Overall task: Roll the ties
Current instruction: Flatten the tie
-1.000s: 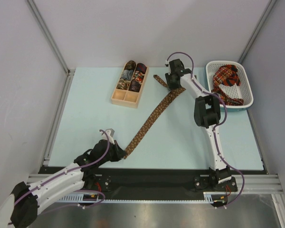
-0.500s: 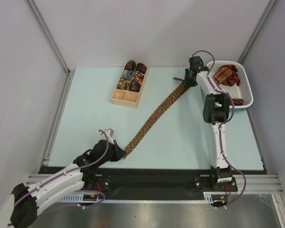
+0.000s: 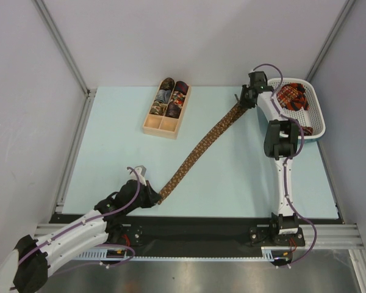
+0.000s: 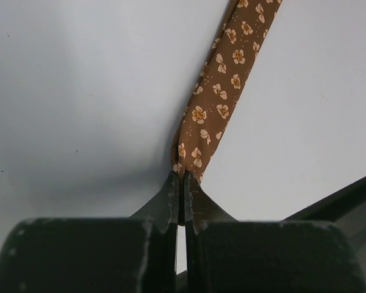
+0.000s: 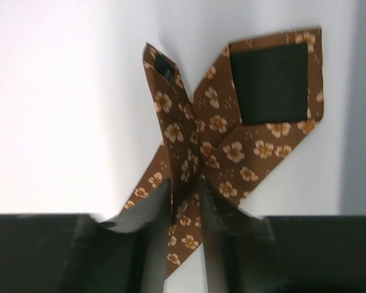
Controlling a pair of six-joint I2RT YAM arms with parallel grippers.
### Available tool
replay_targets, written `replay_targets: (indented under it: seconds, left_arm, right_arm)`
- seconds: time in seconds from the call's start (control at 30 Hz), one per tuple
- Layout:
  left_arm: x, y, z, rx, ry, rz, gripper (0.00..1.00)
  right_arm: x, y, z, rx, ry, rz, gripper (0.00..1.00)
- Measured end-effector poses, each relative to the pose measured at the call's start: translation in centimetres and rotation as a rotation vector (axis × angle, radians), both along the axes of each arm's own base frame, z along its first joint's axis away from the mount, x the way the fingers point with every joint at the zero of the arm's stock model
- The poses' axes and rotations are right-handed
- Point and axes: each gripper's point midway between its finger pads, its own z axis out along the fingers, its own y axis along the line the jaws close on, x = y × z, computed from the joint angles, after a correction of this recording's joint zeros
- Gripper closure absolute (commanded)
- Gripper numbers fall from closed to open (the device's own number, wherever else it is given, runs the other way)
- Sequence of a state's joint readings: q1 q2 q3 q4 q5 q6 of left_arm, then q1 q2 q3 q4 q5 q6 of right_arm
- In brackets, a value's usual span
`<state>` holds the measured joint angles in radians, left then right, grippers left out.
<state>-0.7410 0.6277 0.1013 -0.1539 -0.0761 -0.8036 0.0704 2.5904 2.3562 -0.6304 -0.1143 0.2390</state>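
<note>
A brown tie with small gold flowers point(image 3: 202, 144) lies stretched in a straight diagonal across the table, from near left to far right. My left gripper point(image 3: 155, 196) is shut on the fold at its middle, seen in the left wrist view point(image 4: 184, 183) with the tie point(image 4: 218, 97) running away from the jaws. My right gripper point(image 3: 243, 102) is shut on the far end next to the basket; in the right wrist view point(image 5: 186, 189) the tie's folded wide end point(image 5: 256, 122) fans out past the jaws. A red plaid tie point(image 3: 291, 101) lies in the basket.
A light wooden divided box point(image 3: 166, 126) with several rolled ties stands at the back, left of the stretched tie. A white perforated basket point(image 3: 317, 119) stands at the back right, beside my right arm. Metal frame posts rise at the back corners.
My right gripper has carried the tie's far end to the right, to beside the basket, pulling the tie straight. The left gripper has stayed put.
</note>
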Motion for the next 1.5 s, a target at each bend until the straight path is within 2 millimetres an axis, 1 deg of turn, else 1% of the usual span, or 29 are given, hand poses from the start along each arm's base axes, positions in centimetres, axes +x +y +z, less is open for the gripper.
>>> replay_targets:
  seconds: [0.03, 0.13, 0.2, 0.23, 0.3, 0.37, 0.4, 0.5, 0.57, 0.6, 0.7, 0.77, 0.87, 0.9, 0.93, 1.0, 1.03, 1.07, 1.13, 1.17, 1.2, 1.23, 1.27, 1.33, 1.37, 1.4, 1.43, 1.5]
  left_arm:
    - [0.0, 0.0, 0.0, 0.001, 0.001, 0.000, 1.00]
    - [-0.1, 0.0, 0.0, 0.004, 0.004, 0.000, 1.00]
    - [0.0, 0.0, 0.0, 0.004, 0.004, 0.000, 1.00]
    - [0.0, 0.0, 0.0, 0.004, 0.004, 0.000, 1.00]
    - [-0.1, 0.1, 0.0, 0.006, 0.005, 0.001, 1.00]
    - [0.0, 0.1, 0.0, 0.006, 0.005, 0.002, 1.00]
    - [0.0, 0.1, 0.0, 0.006, 0.004, 0.002, 1.00]
    - [0.0, 0.1, 0.0, 0.009, 0.006, 0.003, 1.00]
    - [0.0, 0.2, 0.0, 0.011, 0.006, 0.005, 1.00]
    - [0.0, 0.2, -0.1, 0.011, 0.007, 0.006, 1.00]
    - [-0.1, 0.2, -0.1, 0.014, 0.007, 0.006, 1.00]
    - [0.0, 0.3, -0.1, 0.014, 0.007, 0.007, 1.00]
    - [0.0, 0.4, -0.1, 0.020, 0.009, 0.011, 0.99]
    - [0.0, 0.4, -0.1, 0.024, 0.009, 0.014, 0.97]
    - [0.0, 0.5, -0.1, 0.027, 0.009, 0.017, 0.92]
    - [0.1, 0.6, 0.1, 0.032, 0.008, 0.022, 0.88]
    - [0.1, 0.7, 0.1, 0.035, 0.009, 0.024, 0.84]
    - [0.1, 0.8, 0.1, 0.040, 0.010, 0.027, 0.82]
    - [0.1, 1.0, 0.1, 0.051, 0.012, 0.035, 0.80]
    - [0.2, 1.1, 0.2, 0.057, 0.013, 0.041, 0.80]
    - [0.3, 1.2, 0.3, 0.058, 0.012, 0.046, 0.78]
    - [0.4, 1.2, 0.4, 0.059, 0.013, 0.048, 0.73]
    - [0.5, 1.3, 0.5, 0.062, 0.014, 0.052, 0.65]
    - [0.7, 1.5, 0.7, 0.071, 0.016, 0.058, 0.48]
    - [0.9, 1.7, 0.7, 0.074, 0.015, 0.065, 0.45]
    - [1.0, 1.8, 0.8, 0.072, 0.017, 0.072, 0.41]
    - [1.2, 2.0, 0.8, 0.070, 0.021, 0.079, 0.32]
    - [1.6, 2.2, 1.1, 0.054, 0.019, 0.094, 0.28]
  right_arm:
    - [0.2, 0.1, 0.2, 0.013, -0.010, 0.003, 0.84]
    - [0.9, 0.4, 0.9, 0.065, -0.041, 0.002, 0.93]
    - [1.4, 0.5, 1.4, 0.109, -0.061, -0.002, 0.95]
    - [1.7, 0.5, 1.7, 0.133, -0.072, -0.003, 0.98]
    - [2.2, 0.4, 2.2, 0.182, -0.091, -0.010, 0.98]
    - [2.6, 0.1, 2.6, 0.233, -0.110, -0.016, 0.92]
    - [2.7, -0.1, 2.8, 0.258, -0.113, -0.022, 0.81]
    - [3.1, -1.1, 2.8, 0.310, -0.119, -0.051, 0.64]
    - [3.2, -1.9, 2.8, 0.319, -0.120, -0.069, 0.61]
    - [3.3, -2.4, 2.8, 0.321, -0.123, -0.079, 0.54]
    - [3.5, -3.2, 2.6, 0.324, -0.136, -0.095, 0.53]
    - [3.3, -3.1, 1.9, 0.323, -0.131, -0.097, 0.50]
    - [2.4, -2.6, 0.6, 0.314, -0.098, -0.095, 0.48]
    - [2.3, -2.4, 0.4, 0.306, -0.093, -0.093, 0.48]
    - [2.2, -2.1, 0.2, 0.293, -0.090, -0.087, 0.48]
    - [2.0, -1.9, 0.3, 0.264, -0.085, -0.081, 0.48]
    - [1.8, -1.7, 0.4, 0.245, -0.081, -0.078, 0.49]
    - [1.6, -1.6, 0.6, 0.223, -0.080, -0.075, 0.48]
    - [1.2, -1.0, 1.2, 0.186, -0.080, -0.062, 0.47]
    - [0.9, -0.5, 1.8, 0.163, -0.086, -0.050, 0.44]
    - [0.4, 0.3, 2.3, 0.140, -0.089, -0.033, 0.43]
    - [-0.3, 1.1, 2.9, 0.117, -0.092, -0.014, 0.42]
    - [-1.0, 1.9, 3.4, 0.096, -0.094, 0.006, 0.41]
    - [-3.4, 4.5, 4.6, 0.050, -0.101, 0.068, 0.43]
    - [-4.4, 5.5, 5.1, 0.036, -0.103, 0.093, 0.43]
    - [-5.7, 7.0, 5.9, 0.023, -0.119, 0.127, 0.43]
    - [-7.1, 8.1, 6.4, 0.013, -0.121, 0.155, 0.43]
    - [-10.6, 11.0, 7.7, 0.008, -0.140, 0.226, 0.43]
